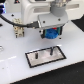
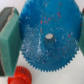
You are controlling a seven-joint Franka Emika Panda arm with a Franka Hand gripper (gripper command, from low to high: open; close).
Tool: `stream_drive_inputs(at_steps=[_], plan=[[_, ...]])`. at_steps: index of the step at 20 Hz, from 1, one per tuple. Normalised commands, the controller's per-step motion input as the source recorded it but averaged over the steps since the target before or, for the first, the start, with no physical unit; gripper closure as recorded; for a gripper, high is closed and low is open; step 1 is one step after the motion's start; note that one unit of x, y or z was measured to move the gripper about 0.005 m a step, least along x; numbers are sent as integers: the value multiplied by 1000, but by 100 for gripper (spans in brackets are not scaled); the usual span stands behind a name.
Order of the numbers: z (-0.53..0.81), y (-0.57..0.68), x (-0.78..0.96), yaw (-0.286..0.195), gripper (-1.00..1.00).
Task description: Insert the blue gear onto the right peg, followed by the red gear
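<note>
The blue gear (image 2: pixel 47 37) is a wide toothed disc with a centre hole, and it fills the wrist view between my two teal finger pads (image 2: pixel 7 35). My gripper (image 1: pixel 51 35) is shut on the blue gear (image 1: pixel 51 35) and holds it above the far edge of the grey, black-rimmed plate (image 1: pixel 45 55). Two thin dark pegs stand on the plate. The right peg (image 1: pixel 51 49) is just below and in front of the gear, and the other peg (image 1: pixel 36 56) is towards the exterior view's left. The red gear (image 2: pixel 19 75) shows beside the blue gear's rim in the wrist view.
A black and white fixture (image 1: pixel 19 31) stands on the white table at the exterior view's left, with a dark cable (image 1: pixel 7 20) running past it. The arm's white body (image 1: pixel 42 10) fills the back.
</note>
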Motion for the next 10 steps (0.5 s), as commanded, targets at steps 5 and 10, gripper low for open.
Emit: stream_drive_inputs(at_steps=[5, 10], plan=[[453, -20, 716, 0, 100], [422, -38, 710, 0, 100]])
